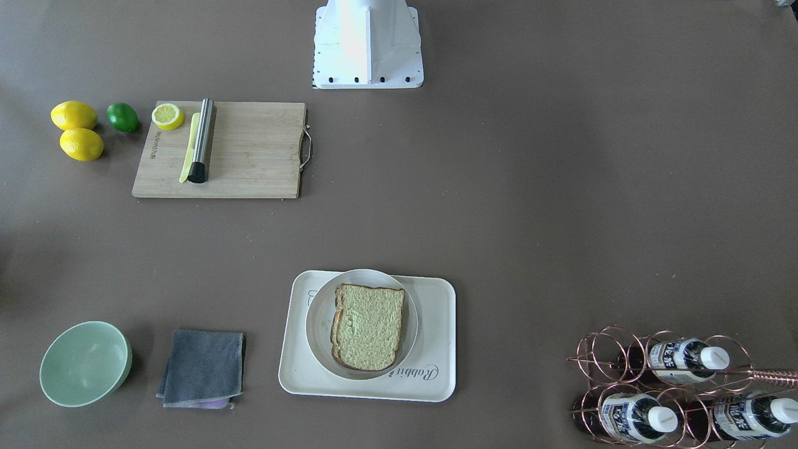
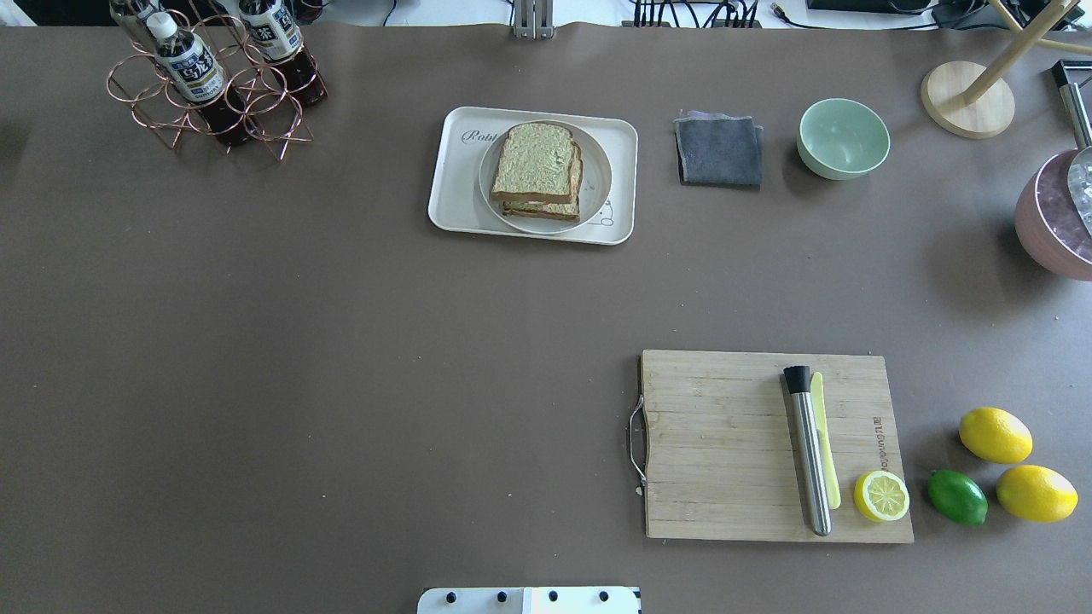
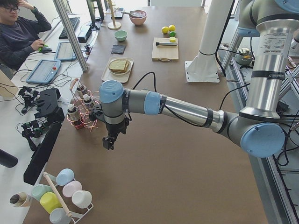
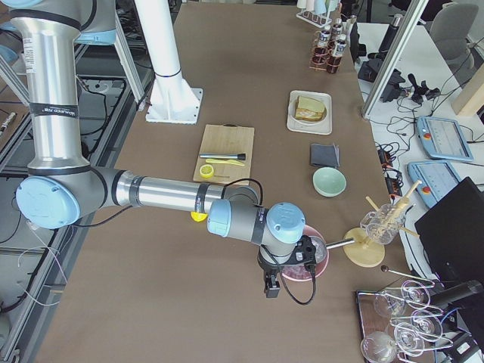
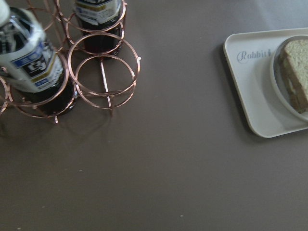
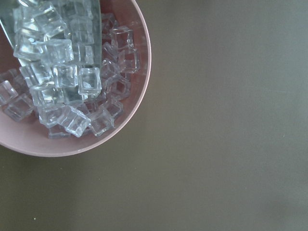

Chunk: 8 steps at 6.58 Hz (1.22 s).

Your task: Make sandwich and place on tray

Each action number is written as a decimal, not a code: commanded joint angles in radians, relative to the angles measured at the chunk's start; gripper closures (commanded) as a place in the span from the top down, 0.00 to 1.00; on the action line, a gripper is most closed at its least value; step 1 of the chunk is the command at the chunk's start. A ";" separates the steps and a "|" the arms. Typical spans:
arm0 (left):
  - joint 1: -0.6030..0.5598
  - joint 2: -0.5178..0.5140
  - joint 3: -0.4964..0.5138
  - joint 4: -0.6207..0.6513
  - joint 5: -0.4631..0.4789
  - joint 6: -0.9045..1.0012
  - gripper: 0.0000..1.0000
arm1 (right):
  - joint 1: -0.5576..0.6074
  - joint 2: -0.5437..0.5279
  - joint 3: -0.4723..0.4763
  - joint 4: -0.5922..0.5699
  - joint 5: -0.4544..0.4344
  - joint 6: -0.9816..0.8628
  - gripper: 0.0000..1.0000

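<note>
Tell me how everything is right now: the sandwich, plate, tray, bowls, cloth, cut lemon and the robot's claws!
sandwich: stacked, on the plate.
plate: sitting on the tray.
tray: flat, holding the plate.
green bowl: upright, empty.
pink bowl: full of ice cubes.
cloth: folded.
lemon half: cut side up, on the cutting board.
left claw: away from the tray; open or shut, cannot tell.
right claw: over the pink bowl; cannot tell.

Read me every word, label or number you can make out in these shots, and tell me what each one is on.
"Rabbit": script on the tray.
Engraved line near one edge of the cutting board: too small to read.
Blue and white labels on the bottles: too blurred to read.
Nothing else is legible.
</note>
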 commanded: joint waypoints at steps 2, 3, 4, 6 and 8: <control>-0.030 0.105 0.076 -0.065 0.013 0.013 0.98 | -0.004 -0.002 0.000 0.002 0.019 0.010 1.00; -0.030 0.108 0.124 -0.125 0.010 0.013 0.98 | -0.004 -0.002 0.000 0.002 0.019 0.010 1.00; -0.030 0.110 0.144 -0.128 0.010 0.015 0.98 | -0.004 -0.008 0.001 0.002 0.019 0.008 1.00; -0.030 0.131 0.139 -0.133 0.008 0.015 0.98 | -0.004 -0.011 0.003 0.002 0.019 0.008 1.00; -0.030 0.133 0.141 -0.131 0.008 0.015 0.98 | -0.004 -0.011 0.003 0.002 0.019 0.007 1.00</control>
